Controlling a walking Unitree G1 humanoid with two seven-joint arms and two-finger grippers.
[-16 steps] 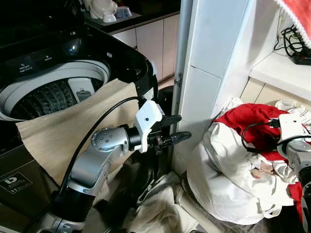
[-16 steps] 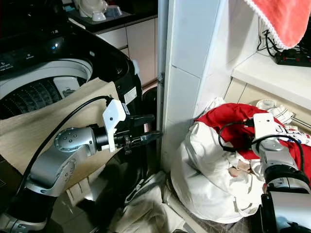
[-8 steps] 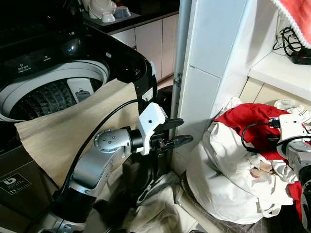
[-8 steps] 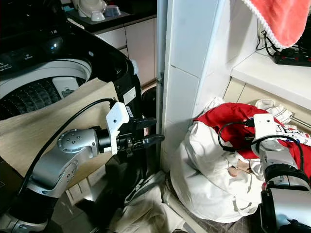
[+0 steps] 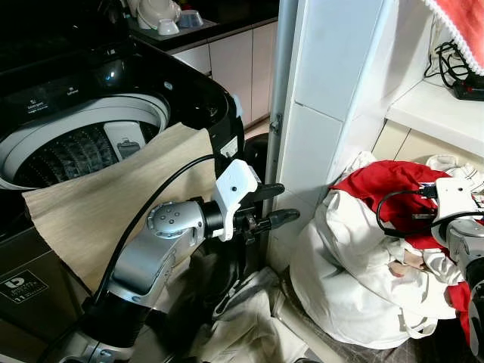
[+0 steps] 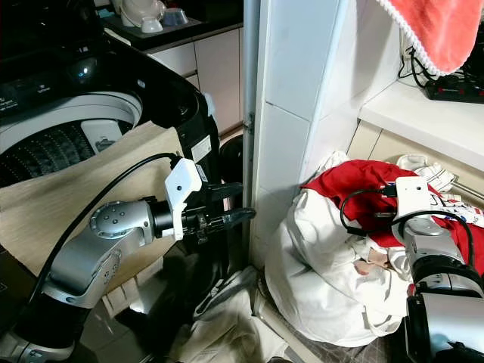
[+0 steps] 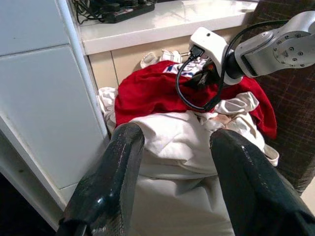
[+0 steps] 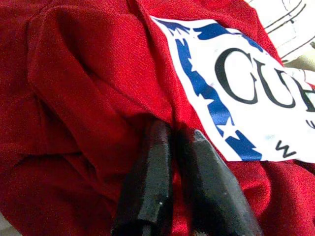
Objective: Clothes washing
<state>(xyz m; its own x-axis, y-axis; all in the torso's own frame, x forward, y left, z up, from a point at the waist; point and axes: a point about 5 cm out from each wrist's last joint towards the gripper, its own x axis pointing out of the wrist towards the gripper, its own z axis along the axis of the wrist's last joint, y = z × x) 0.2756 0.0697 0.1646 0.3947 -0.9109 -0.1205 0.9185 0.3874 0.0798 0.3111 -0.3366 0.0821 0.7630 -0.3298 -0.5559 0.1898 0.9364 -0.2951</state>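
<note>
While the washing machine (image 5: pixel 91 128) stands open with a beige cloth (image 5: pixel 106 197) draped over its rim, most of the laundry remains in the pile (image 5: pixel 355 280) by the wall — loading looks barely begun. The right gripper (image 8: pixel 172 147) has its fingers pressed together on a fold of the red shirt (image 8: pixel 74 73) atop that pile. The left gripper (image 5: pixel 274 206) hovers spread and empty beside the machine.

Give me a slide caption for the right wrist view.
Right gripper pinching a fold of the red garment beside its white printed patch.
</note>
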